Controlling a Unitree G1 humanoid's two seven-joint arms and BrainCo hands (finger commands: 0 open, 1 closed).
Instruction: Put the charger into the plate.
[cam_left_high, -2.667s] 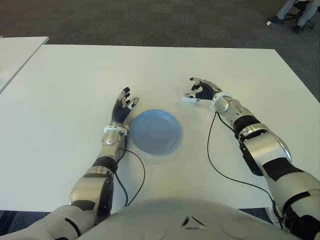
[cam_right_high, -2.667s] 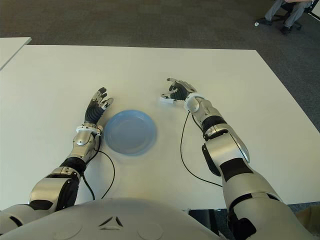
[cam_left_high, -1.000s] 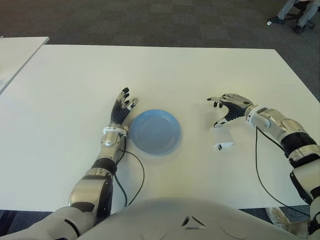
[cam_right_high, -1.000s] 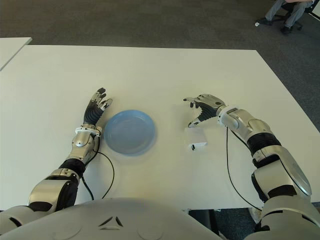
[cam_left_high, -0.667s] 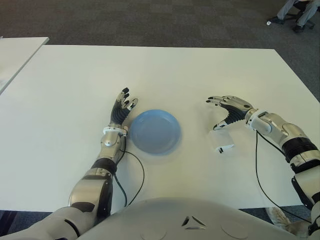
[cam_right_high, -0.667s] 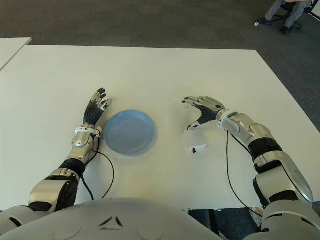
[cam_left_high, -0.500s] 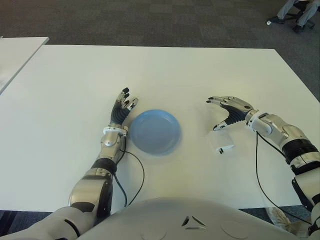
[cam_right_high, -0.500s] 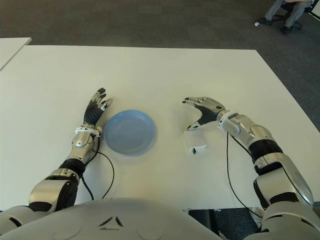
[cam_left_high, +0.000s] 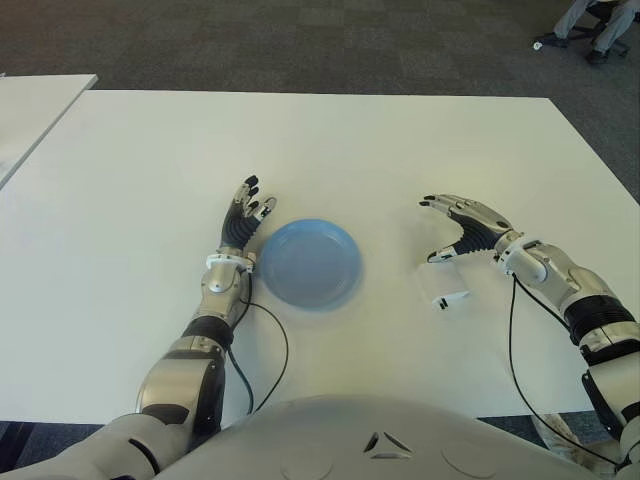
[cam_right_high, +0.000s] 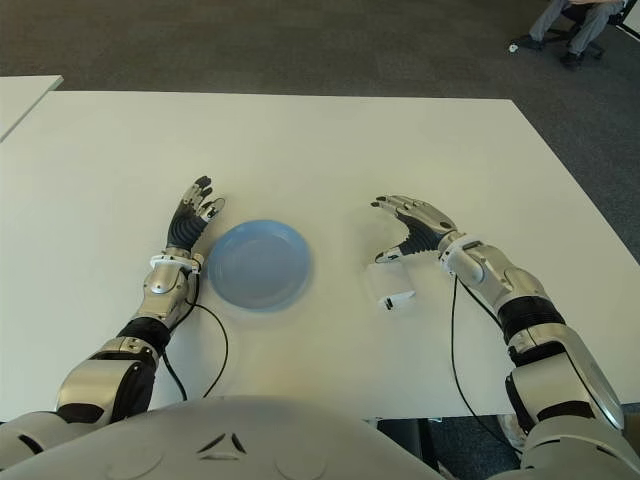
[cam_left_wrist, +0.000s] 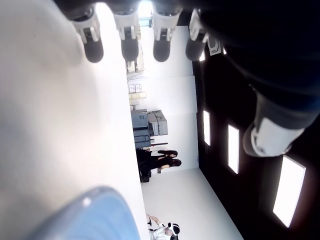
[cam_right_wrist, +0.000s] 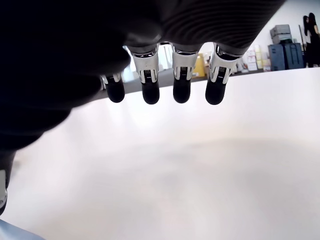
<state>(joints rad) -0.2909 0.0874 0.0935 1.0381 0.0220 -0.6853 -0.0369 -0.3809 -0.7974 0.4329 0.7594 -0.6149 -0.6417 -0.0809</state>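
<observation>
The right robot hand (cam_left_high: 468, 228) is hovering with its fingers spread and holding nothing, just past the charger on the side away from the robot's body and outward from it. 2.7 s ago this robot hand was pinching the charger farther out on the surface; by 1.0 s ago the charger was already lying loose where it is lying now, and since then the robot hand has been drawing outward and back while the charger has stayed put. That is leaving the task undone: the charger has been released short of the plate, so it will likely need a fresh grasp.

The surface (cam_left_high: 330, 140) is carrying everything. The plate (cam_left_high: 309, 262) is sitting well inward of the right robot hand, empty. The left robot hand (cam_left_high: 244, 220) is showing just beside the plate's left edge, fingers straight and open, unchanged throughout. The charger (cam_left_high: 441, 285) is lying just on the robot's body side of the right robot hand, apart from the plate.

The right wrist view is confirming four straight fingers (cam_right_wrist: 181, 78) over bare surface with nothing in the palm. The left wrist view is showing the plate's rim (cam_left_wrist: 95, 215) beside that robot hand.
</observation>
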